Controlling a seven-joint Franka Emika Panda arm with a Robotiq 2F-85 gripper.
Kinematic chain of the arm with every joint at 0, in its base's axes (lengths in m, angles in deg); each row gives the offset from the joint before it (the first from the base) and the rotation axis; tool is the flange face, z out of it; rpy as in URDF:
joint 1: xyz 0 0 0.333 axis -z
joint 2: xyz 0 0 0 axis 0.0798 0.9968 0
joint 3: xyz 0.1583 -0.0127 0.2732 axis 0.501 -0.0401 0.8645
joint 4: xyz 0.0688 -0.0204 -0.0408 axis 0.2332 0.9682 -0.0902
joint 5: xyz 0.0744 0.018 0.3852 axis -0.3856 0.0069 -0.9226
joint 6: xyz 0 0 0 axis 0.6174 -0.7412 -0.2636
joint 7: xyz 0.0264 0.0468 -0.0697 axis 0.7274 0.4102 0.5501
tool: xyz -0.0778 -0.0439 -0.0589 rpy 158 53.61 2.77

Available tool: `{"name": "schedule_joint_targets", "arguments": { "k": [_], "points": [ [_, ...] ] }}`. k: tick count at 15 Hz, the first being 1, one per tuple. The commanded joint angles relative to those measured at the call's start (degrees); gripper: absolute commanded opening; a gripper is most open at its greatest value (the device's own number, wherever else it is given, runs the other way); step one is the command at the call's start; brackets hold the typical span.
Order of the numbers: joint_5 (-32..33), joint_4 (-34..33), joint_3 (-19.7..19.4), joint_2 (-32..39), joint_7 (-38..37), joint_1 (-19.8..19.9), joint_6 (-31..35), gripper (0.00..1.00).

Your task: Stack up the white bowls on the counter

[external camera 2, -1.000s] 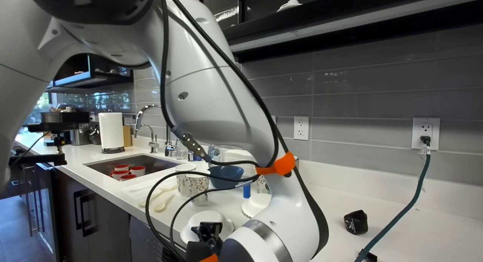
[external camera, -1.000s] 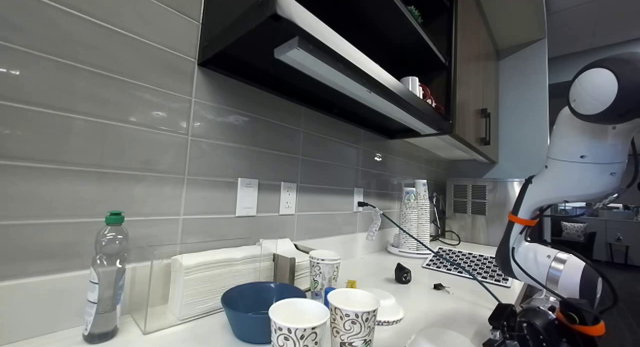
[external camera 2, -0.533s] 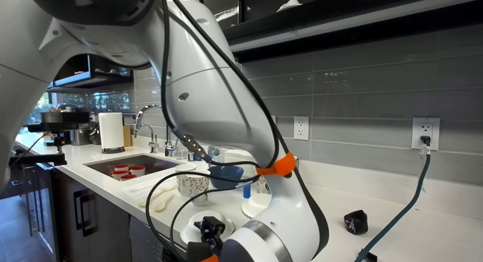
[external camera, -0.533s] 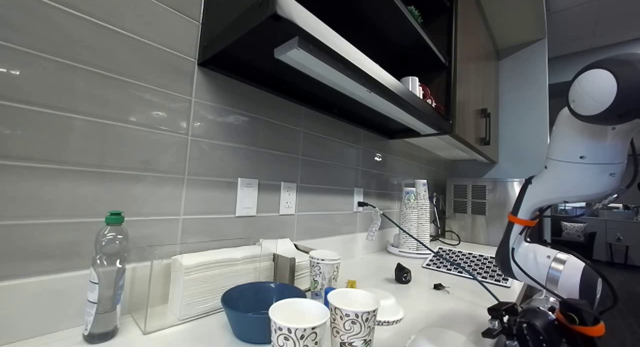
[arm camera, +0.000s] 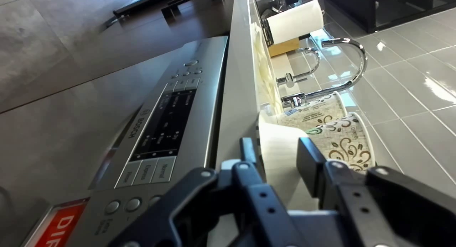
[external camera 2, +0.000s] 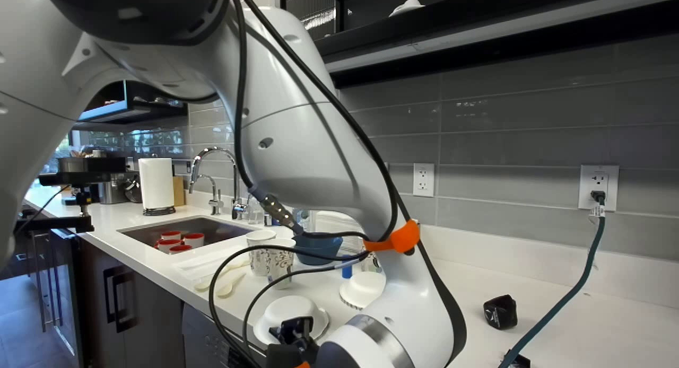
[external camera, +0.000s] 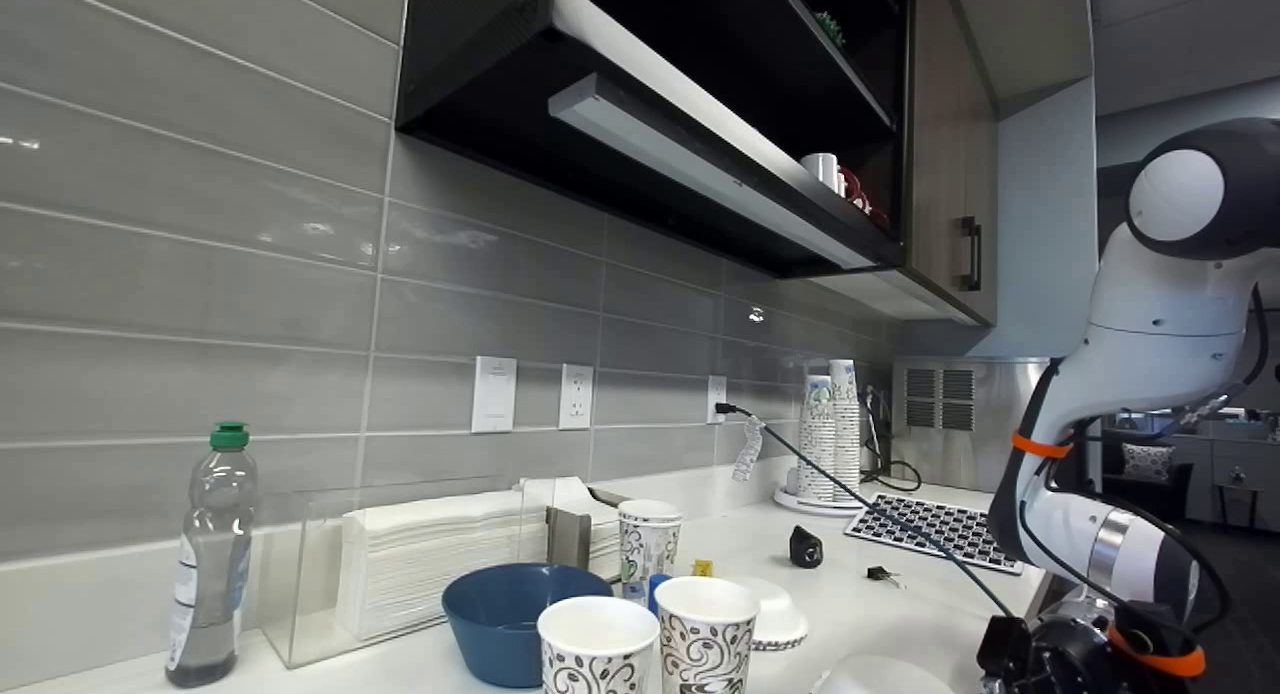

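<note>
Two white bowls show upside down on the counter (external camera 2: 557,288). The nearer white bowl (external camera 2: 289,308) lies close to the front edge, its lower part cut off in an exterior view (external camera: 880,676). Farther in sits another white bowl (external camera 2: 363,287), beside the cups (external camera: 775,614). My gripper (arm camera: 278,157) is right at the nearer bowl, jaws apart, one on the rim side and one past its base in the wrist view. Whether the fingers touch the bowl I cannot tell. Part of the gripper (external camera 2: 295,331) covers that bowl's front in an exterior view.
Patterned paper cups (external camera: 707,634) and a dark-blue bowl (external camera: 510,619) stand behind the bowls, near a napkin holder (external camera: 440,564). Spoons (external camera 2: 228,283) lie towards the sink (external camera 2: 201,227). A dishwasher front (arm camera: 160,122) drops below the counter edge. A cable (external camera 2: 570,288) crosses the right side.
The arm has sunk slightly. Its fingers spread half a second ago and now stand closer together. The bowls and cups have not moved.
</note>
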Motion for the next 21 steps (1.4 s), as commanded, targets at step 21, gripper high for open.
{"name": "schedule_joint_targets", "arguments": {
  "k": [21],
  "points": [
    [1.93, -3.46, -0.16, -1.12, 6.94, -0.48, -6.26, 0.0]
  ]
}}
